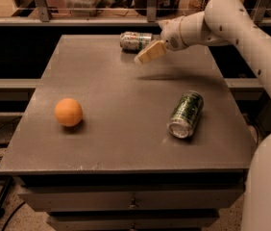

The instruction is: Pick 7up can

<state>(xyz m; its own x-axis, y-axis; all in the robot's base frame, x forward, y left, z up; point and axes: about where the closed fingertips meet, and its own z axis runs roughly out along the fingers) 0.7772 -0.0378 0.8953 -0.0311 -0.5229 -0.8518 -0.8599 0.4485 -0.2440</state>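
The 7up can [135,41] is a pale silver-white can with green print. It lies on its side at the far edge of the grey table [126,129]. My gripper [145,56] hangs just right of and in front of the can, a little above the table, its tan fingers pointing down-left toward the can. It holds nothing. The white arm reaches in from the right.
A darker green glossy can [186,114] lies on its side at the right of the table. An orange [68,112] sits at the left. Behind the table runs a metal rail with shelving. Drawers sit below the table's front edge.
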